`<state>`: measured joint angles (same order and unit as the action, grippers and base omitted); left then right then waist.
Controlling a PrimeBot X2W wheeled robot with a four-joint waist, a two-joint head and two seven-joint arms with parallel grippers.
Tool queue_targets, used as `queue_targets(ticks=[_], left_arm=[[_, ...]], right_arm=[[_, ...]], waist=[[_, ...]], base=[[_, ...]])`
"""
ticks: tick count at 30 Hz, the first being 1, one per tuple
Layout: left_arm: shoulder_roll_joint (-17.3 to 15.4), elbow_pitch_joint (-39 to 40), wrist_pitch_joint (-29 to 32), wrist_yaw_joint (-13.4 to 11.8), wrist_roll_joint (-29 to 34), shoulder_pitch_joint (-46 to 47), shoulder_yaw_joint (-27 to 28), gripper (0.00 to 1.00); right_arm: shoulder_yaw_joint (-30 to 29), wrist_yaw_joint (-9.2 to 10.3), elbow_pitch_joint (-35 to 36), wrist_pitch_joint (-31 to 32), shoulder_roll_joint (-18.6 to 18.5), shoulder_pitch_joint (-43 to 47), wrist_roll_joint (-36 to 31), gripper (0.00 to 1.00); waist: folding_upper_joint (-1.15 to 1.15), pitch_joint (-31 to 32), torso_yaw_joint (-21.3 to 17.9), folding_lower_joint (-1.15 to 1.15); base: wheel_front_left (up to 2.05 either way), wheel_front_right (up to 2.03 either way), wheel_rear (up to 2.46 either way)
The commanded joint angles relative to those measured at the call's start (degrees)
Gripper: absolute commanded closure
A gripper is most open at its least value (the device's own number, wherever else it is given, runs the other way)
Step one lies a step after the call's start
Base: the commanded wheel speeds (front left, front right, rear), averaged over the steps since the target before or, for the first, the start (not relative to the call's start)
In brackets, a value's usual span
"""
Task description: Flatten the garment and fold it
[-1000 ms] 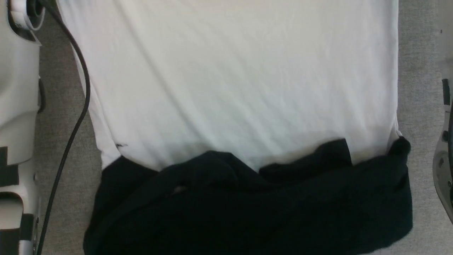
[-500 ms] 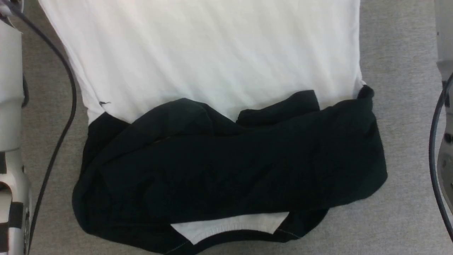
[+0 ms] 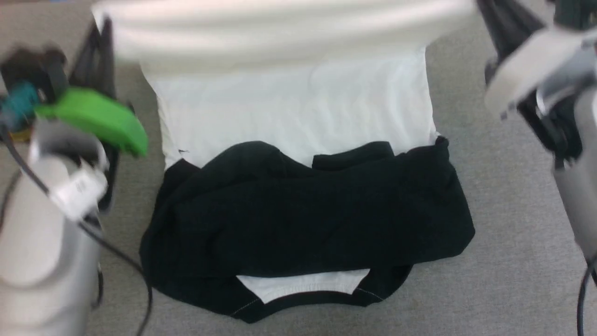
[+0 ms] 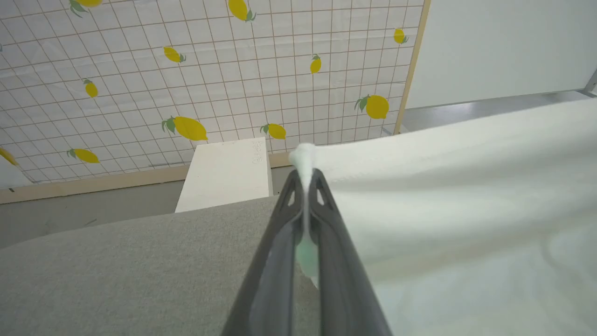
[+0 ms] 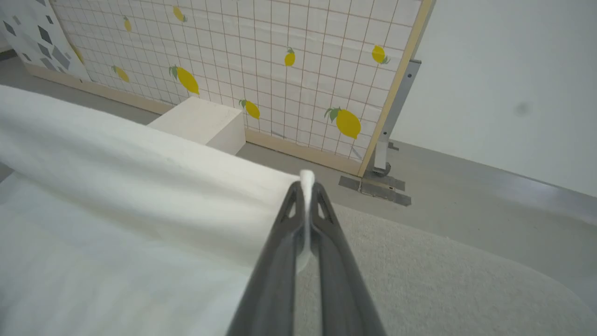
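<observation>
Jaws on both sides clench corners of the garment's (image 3: 298, 107) raised white hem.

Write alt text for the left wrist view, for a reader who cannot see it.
The left gripper is shut on a corner of the white garment, which stretches to the right above a grey surface. Behind are a white block and a gridded wall printed with lemons.
</observation>
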<state>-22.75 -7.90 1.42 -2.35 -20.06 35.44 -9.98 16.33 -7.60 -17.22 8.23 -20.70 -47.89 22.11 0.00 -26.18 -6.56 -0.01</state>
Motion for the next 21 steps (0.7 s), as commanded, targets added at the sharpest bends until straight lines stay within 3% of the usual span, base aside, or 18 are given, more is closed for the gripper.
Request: queue_targets(ticks=[1, 6, 9, 14, 21], left_arm=[[0.0, 2.6, 0.2, -0.9, -0.5, -3.7, 0.3, 1.00], [0.6, 12.5, 2.0, -3.2, -2.6, -18.7, 0.4, 1.00], [1.7, 16.8, 2.3, -4.8, -4.5, -29.2, 0.3, 1.00], [4.4, 18.3, 1.3, -6.4, -6.7, -38.2, -0.5, 1.00], [5.6, 13.5, 0.2, -4.7, -8.4, -42.8, -2.8, 1.00]], right_arm=[[-1.1, 0.11, 2.1, 0.3, -0.9, 3.6, 0.5, 1.00], [-7.1, 0.11, 10.7, 3.9, -1.5, 18.1, -0.1, 1.00], [-12.1, 0.11, 17.0, 7.8, 0.8, 29.1, -0.3, 1.00], [-17.2, 0.11, 23.7, 12.7, 4.2, 40.9, -1.8, 1.00], [-20.1, 0.11, 25.7, 17.1, 9.8, 51.1, -5.6, 1.00]], waist=[[0.00, 8.2, 2.2, 0.01], [0.00, 12.4, 3.2, 0.01], [0.00, 14.3, 4.0, 0.01], [0.00, 15.5, 5.2, 0.01], [0.00, 15.7, 6.2, 0.01]], base=[[0.00, 0.00, 0.00], [0.00, 0.00, 0.00], [0.00, 0.00, 0.00], [0.00, 0.00, 0.00], [0.00, 0.00, 0.00]])
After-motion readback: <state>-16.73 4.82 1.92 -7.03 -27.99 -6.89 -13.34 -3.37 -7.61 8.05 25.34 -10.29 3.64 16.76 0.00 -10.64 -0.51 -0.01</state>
